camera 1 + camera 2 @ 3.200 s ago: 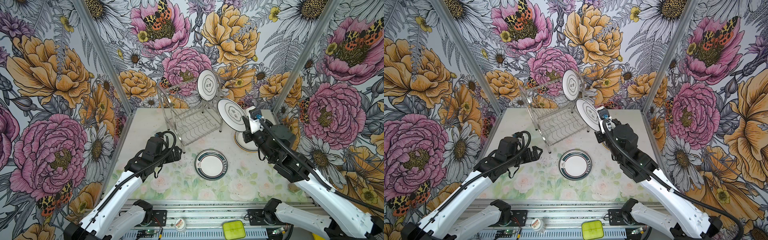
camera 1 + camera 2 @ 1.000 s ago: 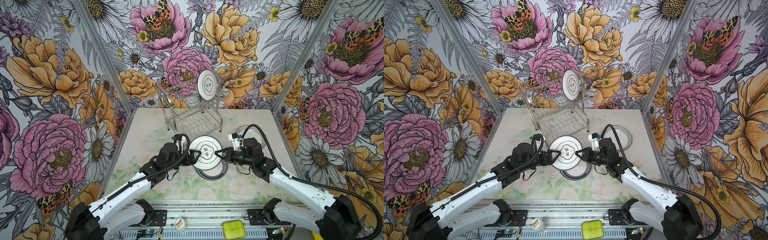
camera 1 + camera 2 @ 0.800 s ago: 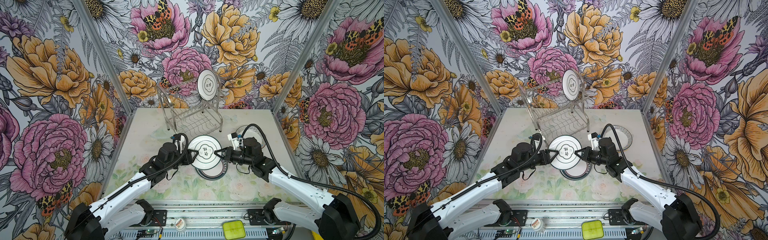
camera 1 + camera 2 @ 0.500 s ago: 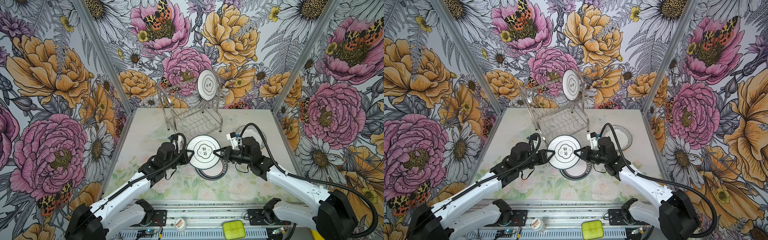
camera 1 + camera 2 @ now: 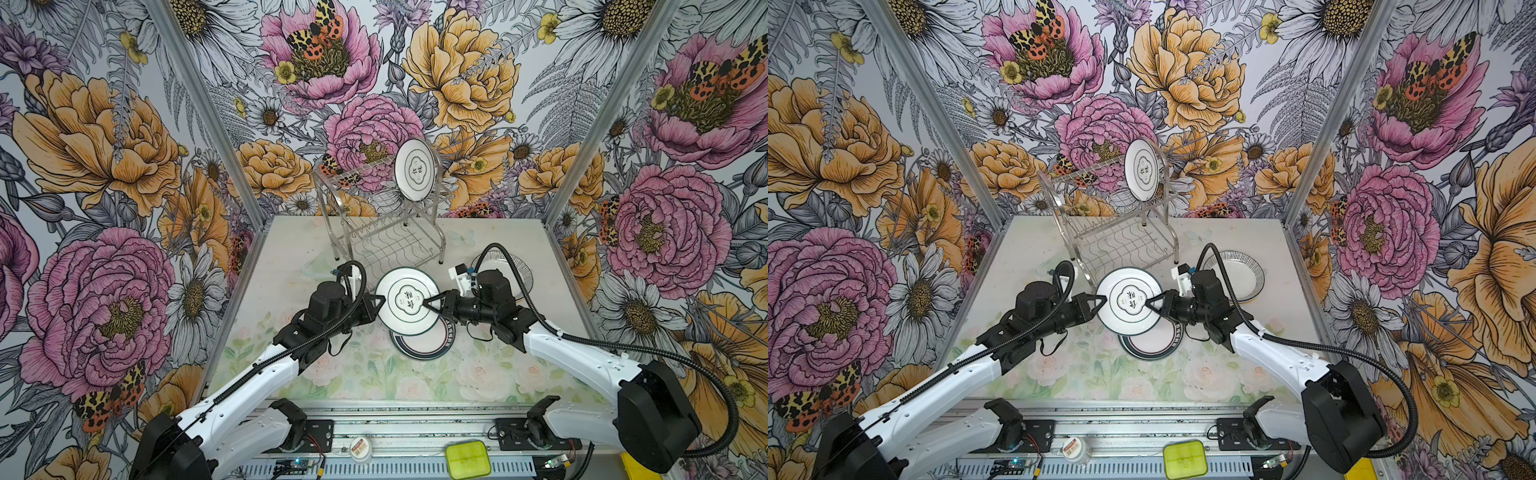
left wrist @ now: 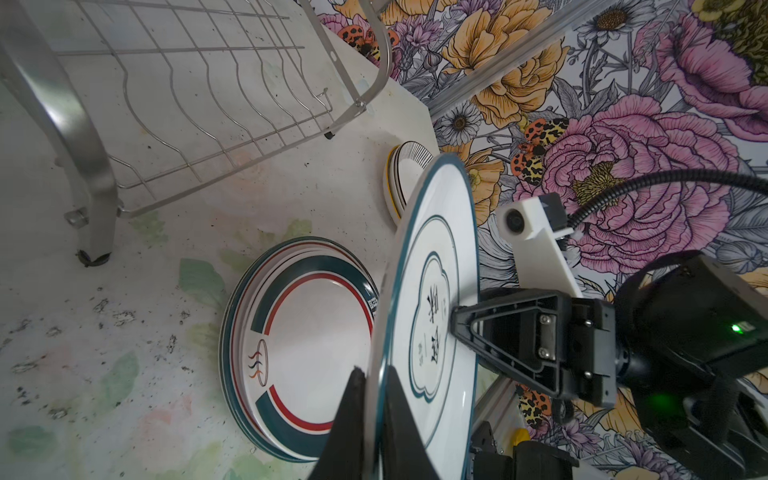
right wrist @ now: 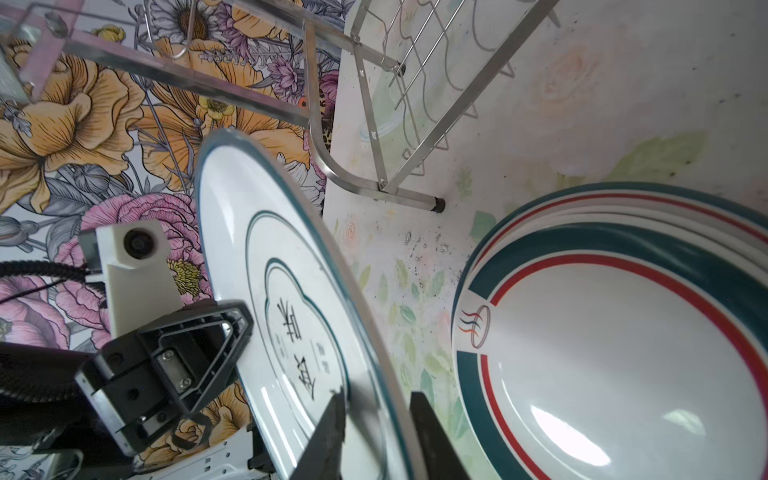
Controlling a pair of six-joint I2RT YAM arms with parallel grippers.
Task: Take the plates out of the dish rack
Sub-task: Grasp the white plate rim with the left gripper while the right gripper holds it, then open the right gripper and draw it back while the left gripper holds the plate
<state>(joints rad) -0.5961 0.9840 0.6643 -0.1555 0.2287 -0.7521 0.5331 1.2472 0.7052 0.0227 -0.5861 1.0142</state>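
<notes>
My left gripper [image 5: 379, 299] clamps the cloud-emblem plate [image 5: 402, 318] by its rim above the stack [image 5: 426, 348], apparently taking it over. My right gripper [image 5: 426, 301] seems parted, merely straddling the opposite rim.

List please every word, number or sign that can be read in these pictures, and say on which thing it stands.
Nothing can be read with certainty.
raised plate: two black characters in a cloud-shaped frame, unclear.
racked plate: similar characters, too small.
stacked plate: white lettering on the dark rim band, too small, and an oval emblem with three wavy lines.
round container: red label, blurred.
</notes>
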